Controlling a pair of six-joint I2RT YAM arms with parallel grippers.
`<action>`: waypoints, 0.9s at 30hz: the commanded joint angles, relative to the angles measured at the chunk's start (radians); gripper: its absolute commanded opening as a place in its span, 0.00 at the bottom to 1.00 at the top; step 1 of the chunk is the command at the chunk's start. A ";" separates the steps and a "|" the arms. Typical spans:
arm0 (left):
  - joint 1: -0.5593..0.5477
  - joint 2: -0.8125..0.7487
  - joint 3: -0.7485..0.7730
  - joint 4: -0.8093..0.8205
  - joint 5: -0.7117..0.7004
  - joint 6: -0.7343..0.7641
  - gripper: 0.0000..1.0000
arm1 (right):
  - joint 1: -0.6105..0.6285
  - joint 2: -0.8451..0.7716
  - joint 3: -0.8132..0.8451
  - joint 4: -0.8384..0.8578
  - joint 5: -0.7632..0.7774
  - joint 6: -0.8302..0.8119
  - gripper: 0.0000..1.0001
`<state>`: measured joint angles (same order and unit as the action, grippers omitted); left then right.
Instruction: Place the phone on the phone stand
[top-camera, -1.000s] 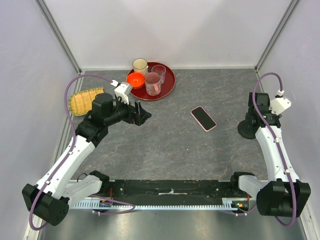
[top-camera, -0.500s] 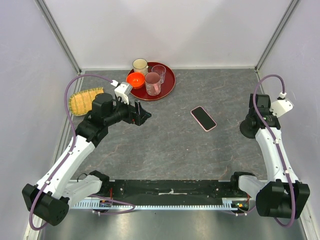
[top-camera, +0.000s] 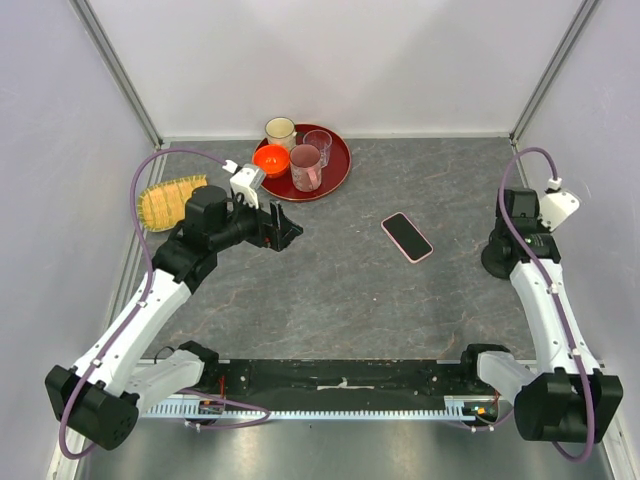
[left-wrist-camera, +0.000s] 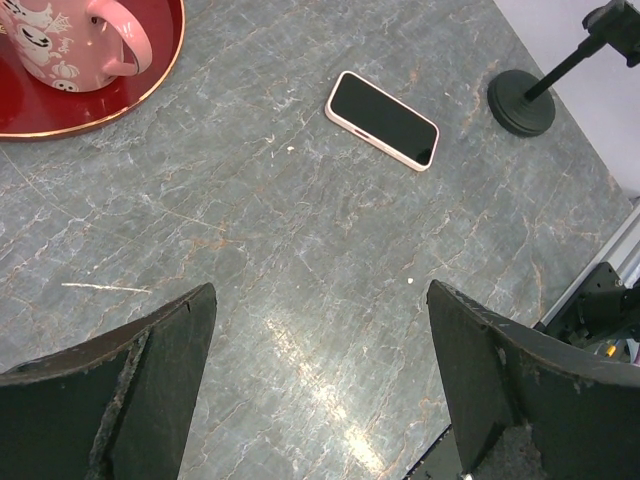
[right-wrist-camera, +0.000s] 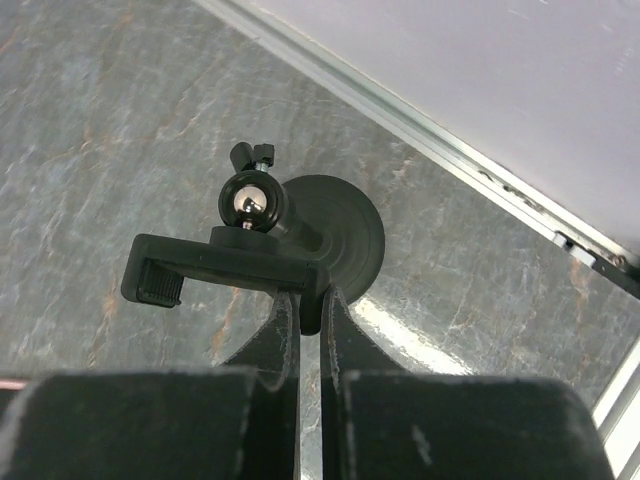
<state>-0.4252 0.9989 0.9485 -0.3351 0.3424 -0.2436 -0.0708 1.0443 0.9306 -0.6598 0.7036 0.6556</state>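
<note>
The phone (top-camera: 407, 237), black screen up in a pale pink case, lies flat on the grey table (top-camera: 350, 290) right of centre; the left wrist view shows the phone (left-wrist-camera: 383, 119) ahead of my fingers. The black phone stand (top-camera: 497, 260) is upright at the table's right side, its disc base (right-wrist-camera: 340, 235) under the clamp holder (right-wrist-camera: 225, 268). My right gripper (right-wrist-camera: 309, 305) is shut on one end tab of that holder. My left gripper (left-wrist-camera: 320, 360) hovers open above bare table at the left, well apart from the phone.
At the back a red tray (top-camera: 335, 165) carries an orange bowl (top-camera: 271, 159), a cream cup (top-camera: 280, 131), a clear glass (top-camera: 318, 142) and a pink mug (top-camera: 305, 167). A woven yellow mat (top-camera: 168, 200) lies at the left. Walls close in the table's sides and back.
My right gripper has closed onto the stand's clamp holder, and the right wrist has shifted slightly. The left arm and the phone have not moved.
</note>
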 joint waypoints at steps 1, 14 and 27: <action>0.009 0.007 0.007 0.028 0.006 0.026 0.92 | 0.113 -0.027 0.091 0.179 0.017 -0.117 0.00; 0.074 -0.005 0.016 0.010 -0.049 0.010 0.86 | 0.538 -0.087 0.085 0.548 -0.539 -0.571 0.00; 0.114 0.003 -0.001 0.019 -0.065 -0.013 0.86 | 0.799 0.117 0.149 0.396 -0.842 -0.550 0.00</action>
<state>-0.3222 1.0069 0.9485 -0.3447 0.2501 -0.2451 0.6731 1.1652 1.0355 -0.3580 -0.0933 0.1188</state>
